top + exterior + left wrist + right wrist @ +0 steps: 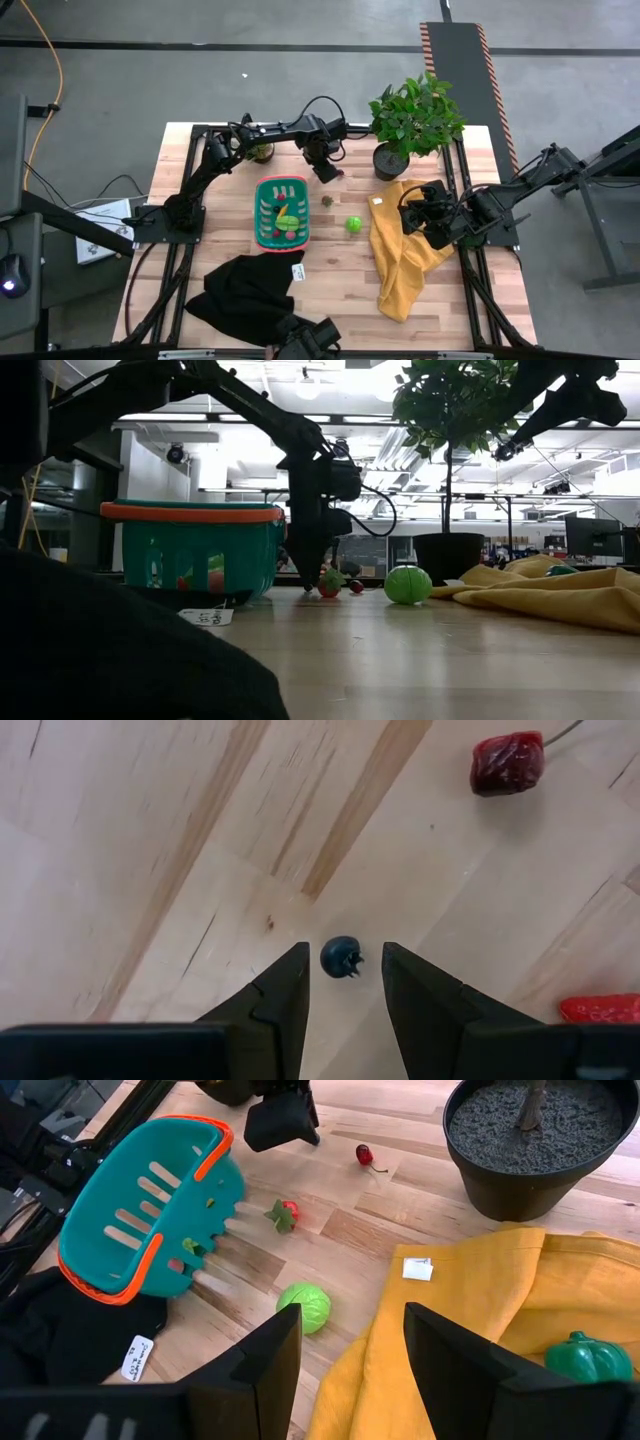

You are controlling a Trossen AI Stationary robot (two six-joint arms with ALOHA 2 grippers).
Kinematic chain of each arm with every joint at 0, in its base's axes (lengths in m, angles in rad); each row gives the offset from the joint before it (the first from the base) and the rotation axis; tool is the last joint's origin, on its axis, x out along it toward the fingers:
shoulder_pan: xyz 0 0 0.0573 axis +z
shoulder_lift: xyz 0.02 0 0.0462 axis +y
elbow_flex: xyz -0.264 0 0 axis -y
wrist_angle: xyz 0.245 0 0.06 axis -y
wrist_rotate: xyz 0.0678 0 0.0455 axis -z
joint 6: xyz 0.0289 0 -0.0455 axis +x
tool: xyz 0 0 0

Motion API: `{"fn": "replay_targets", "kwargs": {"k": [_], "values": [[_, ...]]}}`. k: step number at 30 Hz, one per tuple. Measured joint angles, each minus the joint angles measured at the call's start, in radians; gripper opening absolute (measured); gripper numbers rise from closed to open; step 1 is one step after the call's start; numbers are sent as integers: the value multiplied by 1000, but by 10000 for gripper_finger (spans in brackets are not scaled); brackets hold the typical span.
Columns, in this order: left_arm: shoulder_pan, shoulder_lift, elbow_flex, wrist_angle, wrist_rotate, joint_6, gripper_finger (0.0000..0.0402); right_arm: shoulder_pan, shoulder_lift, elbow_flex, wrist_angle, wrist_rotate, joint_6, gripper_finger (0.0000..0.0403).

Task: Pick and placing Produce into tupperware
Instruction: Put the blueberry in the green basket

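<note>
My left gripper (345, 948) is open and points down at the table just beyond the teal basket's (262, 200) far right corner. Its fingers stand on either side of a tiny dark blueberry (340, 958) that lies on the wood, without touching it. A dark red cherry (508, 762) and a red piece (600, 1008) lie nearby. The basket holds yellow, red and green pieces (286, 222). A green cabbage (353, 225) and a strawberry (327, 201) rest on the table right of the basket. My right gripper (352, 1310) hovers open over the yellow cloth (400, 265).
A potted plant (410, 125) stands at the far edge, right of my left gripper. A green toy pepper (588, 1357) lies on the yellow cloth. A black cloth (245, 290) with a white tag lies at the near left. Bare wood lies between the basket and the yellow cloth.
</note>
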Motion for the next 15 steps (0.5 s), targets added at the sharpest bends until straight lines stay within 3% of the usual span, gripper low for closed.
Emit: {"fn": "replay_targets", "kwargs": {"k": [15], "values": [[0,0,0,-6,0,150,115,-20,0,0,0,-1,0,169]]}}
